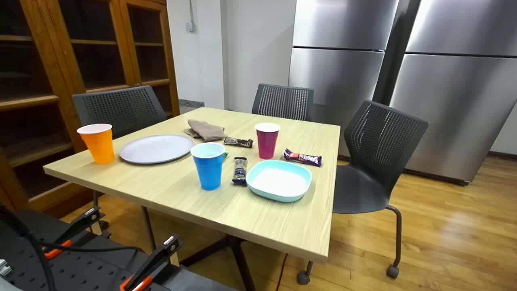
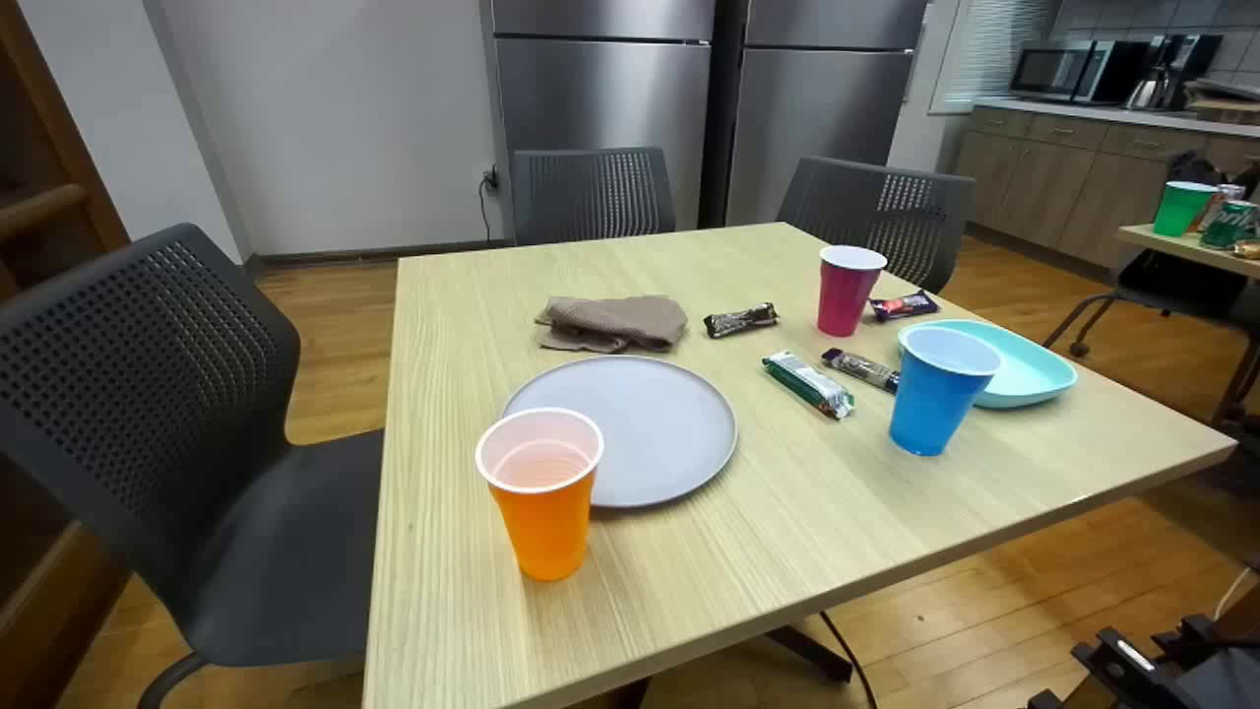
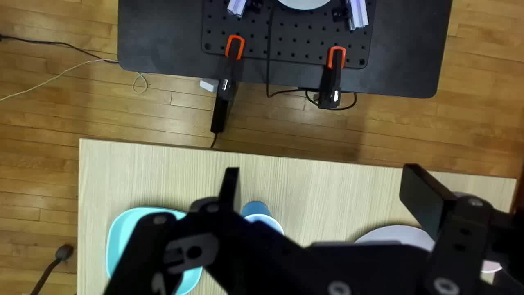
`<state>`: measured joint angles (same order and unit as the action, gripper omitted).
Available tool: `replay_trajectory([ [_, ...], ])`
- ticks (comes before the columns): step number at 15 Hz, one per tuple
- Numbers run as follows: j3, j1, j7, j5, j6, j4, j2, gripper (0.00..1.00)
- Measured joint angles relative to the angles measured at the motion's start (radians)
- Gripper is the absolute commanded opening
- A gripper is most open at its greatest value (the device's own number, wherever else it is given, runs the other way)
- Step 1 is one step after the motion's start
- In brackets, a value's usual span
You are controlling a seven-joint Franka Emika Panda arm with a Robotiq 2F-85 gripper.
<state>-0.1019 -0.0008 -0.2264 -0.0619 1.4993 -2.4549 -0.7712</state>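
White-rimmed, tapered blue plastic cup (image 1: 209, 170) pops near centre in an exterior view, tapered orange plastic cup (image 1: 98, 145) at left, pale wood-grained counter (image 1: 169, 182) beneath!

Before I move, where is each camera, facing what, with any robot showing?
In an exterior view: near the clamps, facing refrigerators across the table; no clear arm.
In an exterior view: near the orange cup, facing refrigerators; no arm.
Wrist view: overhead, facing table and bench; open end effector shows.
Both exterior views share the blue cup.

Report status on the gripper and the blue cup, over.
Gripper open, holding nothing. Blue cup upright on table. Teal tray and wrapped bar close by, possibly in the way.
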Motion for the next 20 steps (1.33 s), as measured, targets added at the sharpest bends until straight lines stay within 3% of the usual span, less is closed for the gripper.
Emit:
replay_trajectory([
  [5,0.002,0.002,0.0,0.0,0.018,-0.017,0.006,1.0],
  [8,0.002,0.017,0.0,0.003,0.093,-0.063,0.017,1.0],
  [14,0.002,0.031,0.0,0.003,0.413,-0.18,0.085,1.0],
  [20,0.002,0.043,0.0,0.027,0.746,-0.259,0.23,1.0],
])
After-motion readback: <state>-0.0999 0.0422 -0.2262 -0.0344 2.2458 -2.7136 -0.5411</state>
